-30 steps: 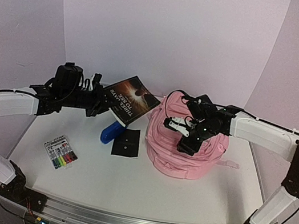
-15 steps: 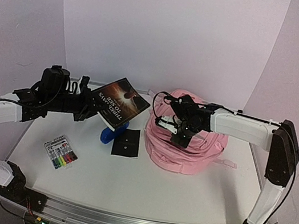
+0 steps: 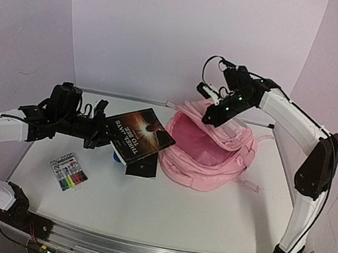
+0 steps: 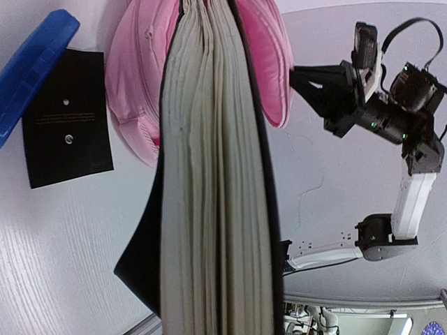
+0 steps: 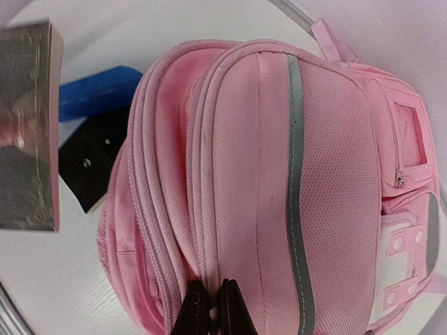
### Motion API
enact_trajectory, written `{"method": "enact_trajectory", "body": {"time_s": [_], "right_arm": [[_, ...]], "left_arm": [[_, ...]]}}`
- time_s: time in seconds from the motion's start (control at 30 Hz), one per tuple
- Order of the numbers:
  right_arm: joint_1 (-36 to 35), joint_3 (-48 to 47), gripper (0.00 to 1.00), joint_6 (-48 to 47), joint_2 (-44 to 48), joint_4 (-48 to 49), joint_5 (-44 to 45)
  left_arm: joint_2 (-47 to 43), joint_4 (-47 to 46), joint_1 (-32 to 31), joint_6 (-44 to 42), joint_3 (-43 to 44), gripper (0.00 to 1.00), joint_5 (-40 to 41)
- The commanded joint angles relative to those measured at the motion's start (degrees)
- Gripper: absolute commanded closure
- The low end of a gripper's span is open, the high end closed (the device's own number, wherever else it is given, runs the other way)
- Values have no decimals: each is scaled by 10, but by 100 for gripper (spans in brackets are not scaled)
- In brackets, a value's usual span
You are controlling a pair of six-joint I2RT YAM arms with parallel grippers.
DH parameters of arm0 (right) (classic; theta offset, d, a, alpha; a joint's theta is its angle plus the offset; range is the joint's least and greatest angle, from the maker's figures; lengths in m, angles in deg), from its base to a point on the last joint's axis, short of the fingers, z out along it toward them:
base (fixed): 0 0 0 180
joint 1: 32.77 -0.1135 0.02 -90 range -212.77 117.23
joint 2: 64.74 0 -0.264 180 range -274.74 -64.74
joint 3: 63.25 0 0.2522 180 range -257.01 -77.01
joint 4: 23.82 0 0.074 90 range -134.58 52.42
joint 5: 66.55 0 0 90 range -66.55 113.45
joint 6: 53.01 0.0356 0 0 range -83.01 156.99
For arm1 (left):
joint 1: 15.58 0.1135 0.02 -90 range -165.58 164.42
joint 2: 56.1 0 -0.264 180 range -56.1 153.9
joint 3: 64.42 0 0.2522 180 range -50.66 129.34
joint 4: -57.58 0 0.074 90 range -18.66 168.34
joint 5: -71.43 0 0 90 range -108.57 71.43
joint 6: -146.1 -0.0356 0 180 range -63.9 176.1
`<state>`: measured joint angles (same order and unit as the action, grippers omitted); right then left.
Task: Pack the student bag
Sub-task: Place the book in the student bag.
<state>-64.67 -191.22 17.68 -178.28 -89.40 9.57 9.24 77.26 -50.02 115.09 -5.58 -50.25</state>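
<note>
The pink student bag [image 3: 205, 162] lies at the right of the table with its main compartment gaping and the pink lining showing. My right gripper [image 3: 213, 113] is shut on the bag's upper zip edge [image 5: 222, 265] and holds that flap up; its black fingertips [image 5: 198, 310] pinch the seam. My left gripper [image 3: 106, 132] is shut on a dark-covered book [image 3: 140, 134], held tilted just left of the bag's mouth. In the left wrist view the book's page edges [image 4: 209, 181] fill the middle and hide the fingers. The book's edge [image 5: 28, 125] also shows in the right wrist view.
A blue case [image 4: 31, 63] and a black card [image 3: 142, 169] lie under and beside the book. A pack of coloured markers [image 3: 69, 172] sits at the front left. White walls close the back and sides.
The right gripper shut on the bag's edge and rose up and back, pulling the main compartment open. The left arm carried the book lower and toward the front.
</note>
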Motion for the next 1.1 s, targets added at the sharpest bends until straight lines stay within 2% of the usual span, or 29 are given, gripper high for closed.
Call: {"method": "enact_trajectory", "body": {"time_s": [0.0, 0.17, 0.3, 0.47, 0.63, 0.8, 1.07], "right_arm": [[49, -104, 100, 94, -22, -11, -172], [56, -129, 100, 114, -25, -17, -227], [56, -145, 100, 138, -24, -15, -234], [56, -144, 100, 171, -14, -8, -235], [55, -137, 100, 225, 0, 3, -240], [56, -111, 100, 253, 24, 21, -241], [56, -84, 100, 254, 36, 26, -248]], "left_arm": [[43, -140, -8, -8, 17, 100, -67], [161, -226, -17, 2, 75, 100, -136], [255, -294, -19, 21, 129, 100, -157], [399, -335, -19, 40, 255, 100, -182], [531, -435, -18, 125, 351, 100, -167], [612, -381, -20, 137, 452, 100, -123], [720, -135, -41, 65, 687, 98, -88]]}}
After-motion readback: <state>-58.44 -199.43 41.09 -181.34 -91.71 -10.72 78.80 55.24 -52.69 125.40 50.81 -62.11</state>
